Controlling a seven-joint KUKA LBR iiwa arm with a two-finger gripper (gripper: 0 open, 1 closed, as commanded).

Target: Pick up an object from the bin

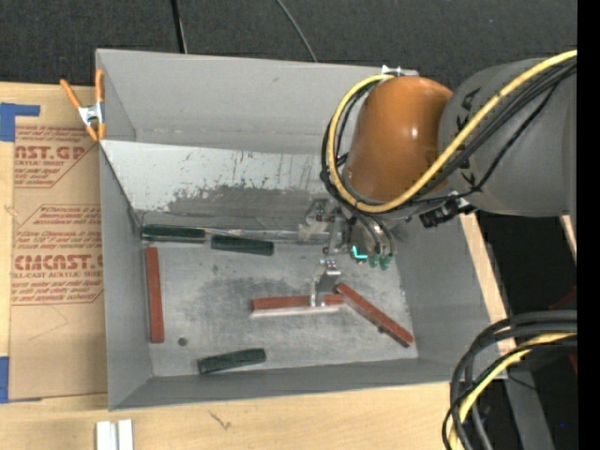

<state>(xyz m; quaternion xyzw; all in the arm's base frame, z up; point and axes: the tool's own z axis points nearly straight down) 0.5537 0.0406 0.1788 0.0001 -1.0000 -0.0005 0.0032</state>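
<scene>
Seeing the tool sitting low on the right end of a flat red stick, a touch toward 4 o'clock from the middle of the bin. Can't tell whether clenched or released. Also spotting a slanted red stick just beside, running off toward 4 o'clock.
</scene>
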